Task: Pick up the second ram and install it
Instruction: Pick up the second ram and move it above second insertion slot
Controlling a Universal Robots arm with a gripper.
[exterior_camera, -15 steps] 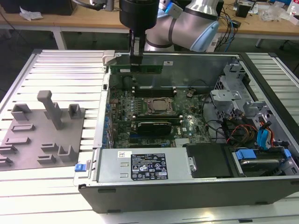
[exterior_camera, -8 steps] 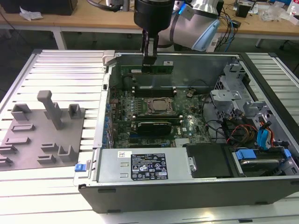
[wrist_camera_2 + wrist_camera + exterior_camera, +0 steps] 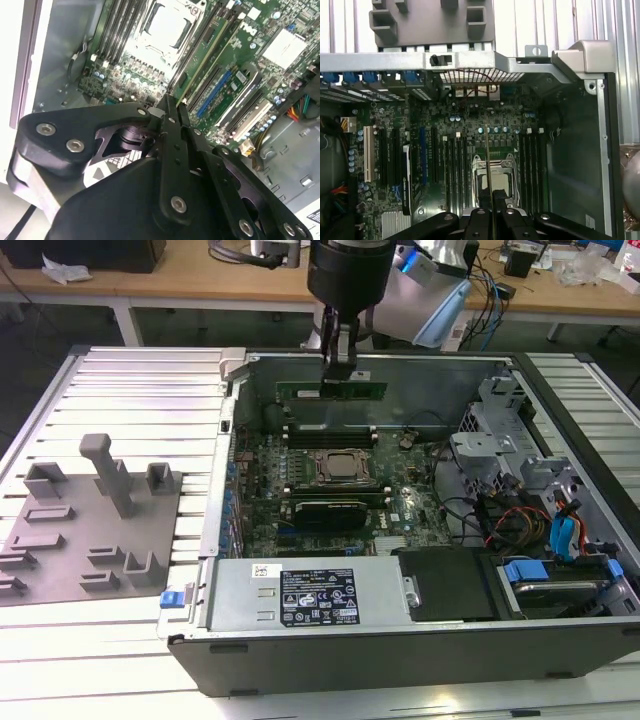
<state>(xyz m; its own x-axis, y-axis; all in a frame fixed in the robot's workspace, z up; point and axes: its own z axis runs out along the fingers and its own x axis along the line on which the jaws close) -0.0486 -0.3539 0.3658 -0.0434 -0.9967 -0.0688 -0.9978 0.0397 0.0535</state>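
— Desks (image 3: pixel 130 285) sit behind the open computer case (image 3: pixel 350 670). Got it?
— Yes. My gripper (image 3: pixel 339 378) pinches the second ram (image 3: pixel 300 391), up above the motherboard (image 3: pixel 400 512). Not in yet; I think it must line up with a slot (image 3: pixel 527 165).

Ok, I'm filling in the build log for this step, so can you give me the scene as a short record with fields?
Gripper: shut on the ram stick, over the open computer case
Ram stick: held long edge down above the motherboard, not seated in a slot
Processor socket: on the motherboard, below the held stick in the first wrist view
Fixture plate: grey, outside the case on the exterior view's left
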